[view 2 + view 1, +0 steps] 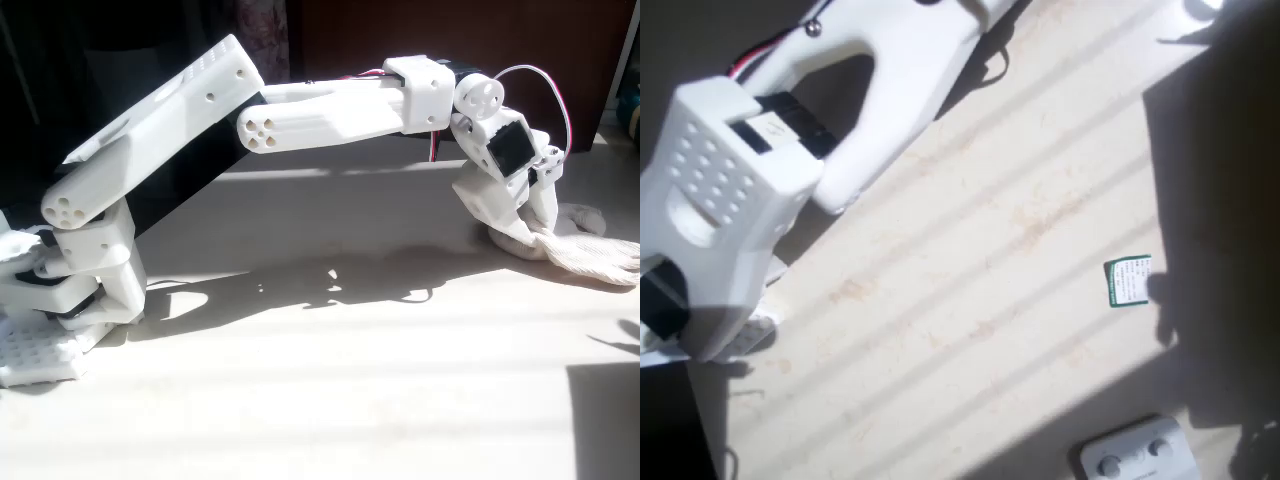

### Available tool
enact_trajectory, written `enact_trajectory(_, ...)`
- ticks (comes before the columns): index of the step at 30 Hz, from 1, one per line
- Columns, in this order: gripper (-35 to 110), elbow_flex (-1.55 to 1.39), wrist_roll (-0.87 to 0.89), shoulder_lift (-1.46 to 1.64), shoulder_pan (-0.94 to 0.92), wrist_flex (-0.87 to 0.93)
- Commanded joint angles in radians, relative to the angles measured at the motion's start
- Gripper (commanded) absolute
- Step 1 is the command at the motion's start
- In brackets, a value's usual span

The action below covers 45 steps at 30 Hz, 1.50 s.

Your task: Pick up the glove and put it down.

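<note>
In the fixed view the cream glove (592, 252) lies on the pale table at the far right, its ribbed cuff stretched toward the picture's edge. My white arm reaches across to it, and my gripper (530, 238) points down onto the glove's left end. The fingers (498, 208) come together there with fabric pinched between the tips, and the glove still rests on the table. In the overhead view the arm's upper links (740, 180) loom large at the left, and the gripper tip is out of frame.
A small green-and-white card (1130, 282) lies on the table (970, 300) at the right of the overhead view. A grey device with round buttons (1135, 455) sits at the bottom edge. Deep shadow covers the right side. The arm's base (45, 340) stands at the left.
</note>
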<state>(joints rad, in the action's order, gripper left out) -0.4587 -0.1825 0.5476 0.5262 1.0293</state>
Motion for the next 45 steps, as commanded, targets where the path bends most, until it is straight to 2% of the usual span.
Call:
enact_trajectory(1, -1, 0.037, -0.006, 0.075, -0.009, 0.018)
enact_trajectory(5, -1, 0.026, -0.009, 0.224, -0.032, 0.095)
enact_trajectory(12, -1, 0.035, -0.011, 0.334, -0.218, 0.259)
enact_trajectory(22, -1, 0.028, -0.012, 0.38, -0.554, 0.387)
enact_trajectory(31, -1, 0.023, -0.126, 0.362, -0.79, 0.466)
enact_trajectory(45, -1, 0.023, -0.132, 0.173, -0.881, 0.468)
